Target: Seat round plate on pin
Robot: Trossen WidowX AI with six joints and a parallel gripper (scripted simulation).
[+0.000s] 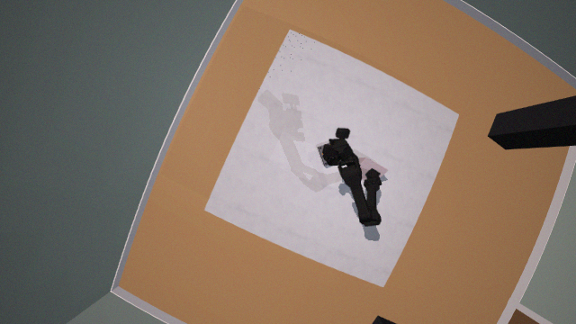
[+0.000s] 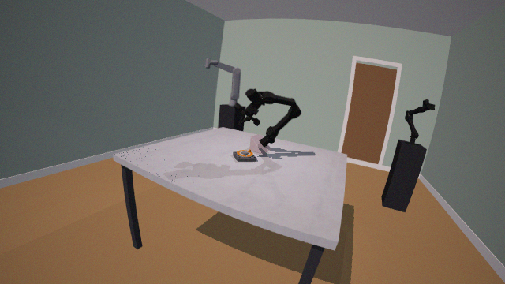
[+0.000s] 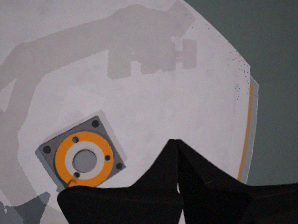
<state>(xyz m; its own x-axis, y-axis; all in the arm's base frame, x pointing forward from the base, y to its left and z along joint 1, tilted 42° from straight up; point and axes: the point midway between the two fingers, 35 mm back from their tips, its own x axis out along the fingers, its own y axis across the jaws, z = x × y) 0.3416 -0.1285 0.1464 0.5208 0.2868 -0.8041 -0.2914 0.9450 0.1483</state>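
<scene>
The plate (image 2: 238,153) (image 3: 60,161) is an orange ring with a pale inner ring, around the round grey post (image 3: 84,161) on the square dark base (image 1: 321,157) (image 2: 245,158) (image 3: 88,126). Several small dark spots show on the ring, one beside the orange tab (image 2: 249,150) (image 3: 71,183), which the finger partly covers in the wrist view. I cannot make out the pin, or whether the plate lies flat. My gripper (image 2: 241,123) (image 3: 174,144) is shut and empty, above the base and apart from it. In the top view the arm hides the plate and most of the base.
The pale table (image 1: 252,180) (image 2: 300,189) carries my arm's pinkish mount (image 1: 375,167) (image 2: 255,143) close to the base. A grey arm (image 2: 235,84) and a small black arm (image 2: 411,123) stand on pedestals beyond the table. The arm's shadow falls across the table top.
</scene>
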